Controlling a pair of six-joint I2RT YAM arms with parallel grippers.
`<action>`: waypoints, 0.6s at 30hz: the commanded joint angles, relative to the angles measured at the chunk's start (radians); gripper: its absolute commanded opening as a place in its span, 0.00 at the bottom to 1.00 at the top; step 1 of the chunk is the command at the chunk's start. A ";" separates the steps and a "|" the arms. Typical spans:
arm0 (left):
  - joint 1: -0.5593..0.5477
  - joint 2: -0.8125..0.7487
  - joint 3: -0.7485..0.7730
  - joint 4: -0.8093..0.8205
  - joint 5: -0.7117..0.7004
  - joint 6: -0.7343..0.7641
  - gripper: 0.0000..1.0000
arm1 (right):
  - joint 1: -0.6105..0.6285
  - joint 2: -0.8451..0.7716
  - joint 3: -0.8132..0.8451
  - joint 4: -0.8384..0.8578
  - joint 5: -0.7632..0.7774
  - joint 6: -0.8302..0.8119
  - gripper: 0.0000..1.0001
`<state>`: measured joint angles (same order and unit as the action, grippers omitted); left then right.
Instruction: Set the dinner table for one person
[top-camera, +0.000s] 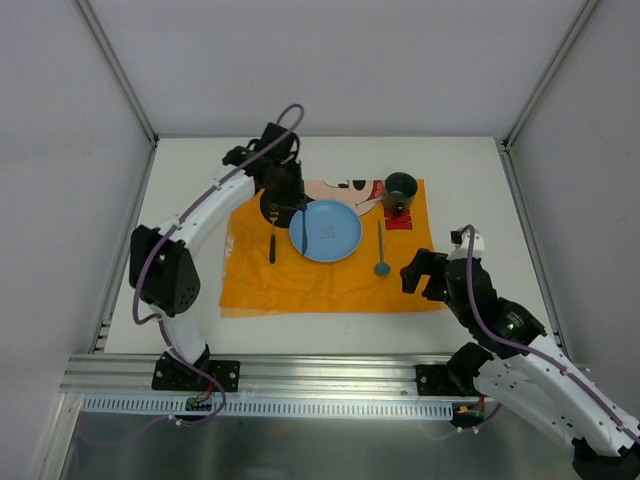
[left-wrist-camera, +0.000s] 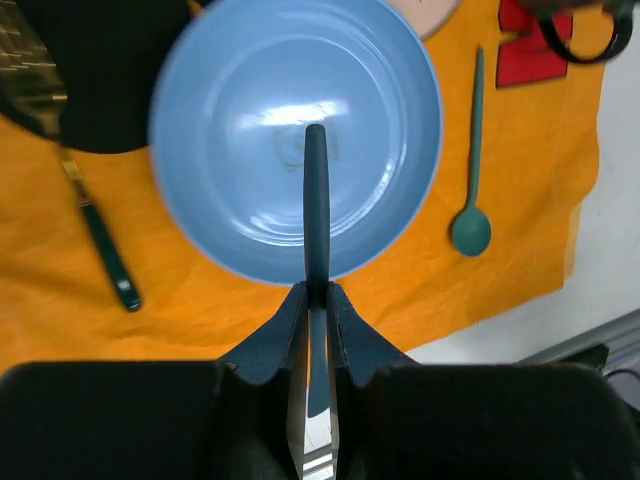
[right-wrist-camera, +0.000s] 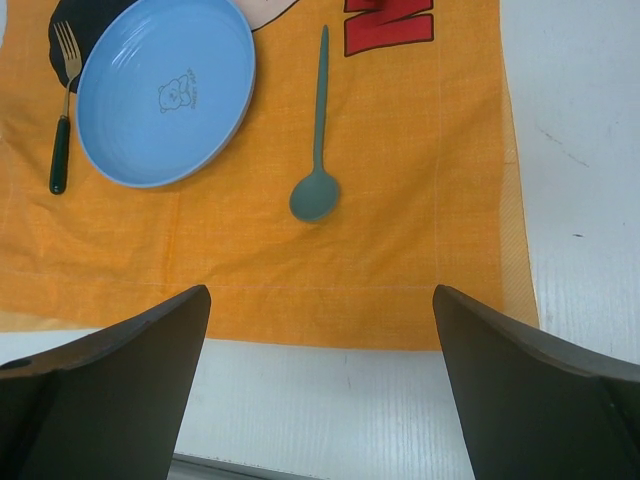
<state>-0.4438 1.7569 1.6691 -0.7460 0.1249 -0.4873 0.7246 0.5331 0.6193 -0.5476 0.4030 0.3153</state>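
Observation:
On the white dinner table (top-camera: 470, 170) lies an orange placemat (top-camera: 330, 285). On it are a blue plate (top-camera: 335, 232), a fork (top-camera: 272, 240) to its left, a teal spoon (top-camera: 381, 255) to its right and a dark green mug (top-camera: 400, 188) at the back right. My left gripper (top-camera: 291, 205) is shut on a knife (left-wrist-camera: 316, 200), its teal blade pointing out over the plate (left-wrist-camera: 230, 110), the teal handle between the jaws. In the top view the knife (top-camera: 301, 235) hangs over the plate's left part. My right gripper (top-camera: 415, 272) is open and empty, over the placemat's near right edge (right-wrist-camera: 400, 300).
An aluminium rail (top-camera: 320, 372) runs along the near edge. Grey walls close in the table at the back and both sides. Bare white tabletop lies right of the placemat (right-wrist-camera: 580, 200). The fork (right-wrist-camera: 62, 150) and spoon (right-wrist-camera: 318, 190) show in the right wrist view.

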 joint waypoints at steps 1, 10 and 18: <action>-0.096 0.102 0.049 0.080 0.039 -0.039 0.00 | 0.006 -0.018 0.043 0.002 0.013 0.030 0.99; -0.260 0.398 0.243 0.230 0.111 -0.146 0.00 | 0.019 -0.044 0.011 -0.028 0.025 0.087 0.99; -0.326 0.559 0.395 0.249 0.130 -0.198 0.00 | 0.041 -0.055 -0.003 -0.064 0.054 0.113 1.00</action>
<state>-0.7628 2.2917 1.9987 -0.5262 0.2276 -0.6434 0.7551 0.4889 0.6178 -0.5911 0.4225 0.3992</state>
